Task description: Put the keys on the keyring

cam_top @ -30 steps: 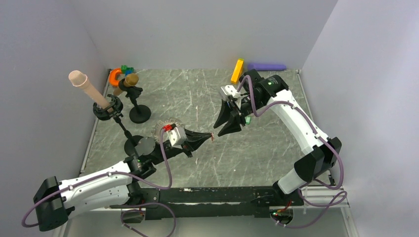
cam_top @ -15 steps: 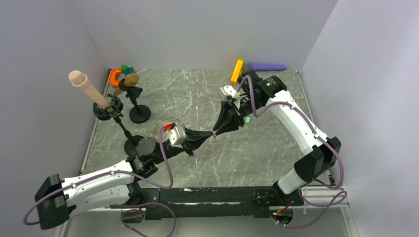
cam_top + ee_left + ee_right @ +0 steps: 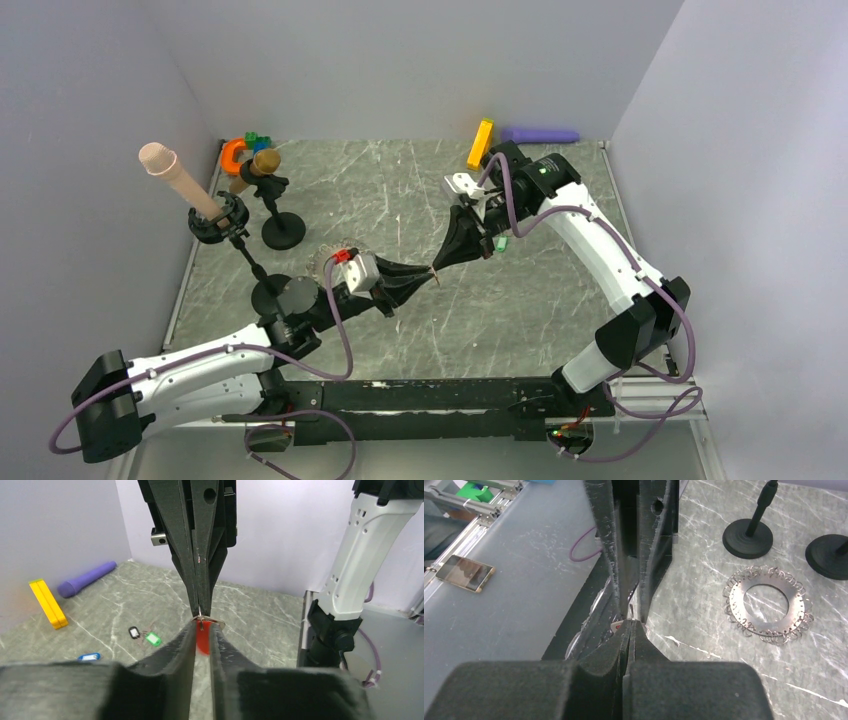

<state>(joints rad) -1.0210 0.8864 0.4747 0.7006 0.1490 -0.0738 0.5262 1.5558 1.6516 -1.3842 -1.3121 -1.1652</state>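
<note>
The red key [image 3: 202, 639] hangs above the table between the two gripper tips [image 3: 434, 272]. My right gripper [image 3: 437, 266] comes down from the upper right and is shut on the key's small metal ring [image 3: 210, 622]; its fingers [image 3: 200, 580] are pressed together. My left gripper [image 3: 201, 625] stands slightly open, and the red tag shows in the narrow gap between its fingers. Black [image 3: 134, 632], green [image 3: 153, 639] and blue [image 3: 90, 656] keys lie on the table. The keyring [image 3: 796, 615] lies flat near the stands, partly hidden behind my left wrist in the top view [image 3: 322, 262].
A yellow block [image 3: 481, 143] and a purple cylinder [image 3: 540, 134] lie by the back wall. Black stands [image 3: 283, 230] with round bases [image 3: 282, 295] occupy the left side, one carrying a peach cylinder [image 3: 180, 180]. Small coloured parts [image 3: 235, 152] sit in the back left corner.
The right gripper shut on the red key's ring. The left gripper's jaws have parted a little.
</note>
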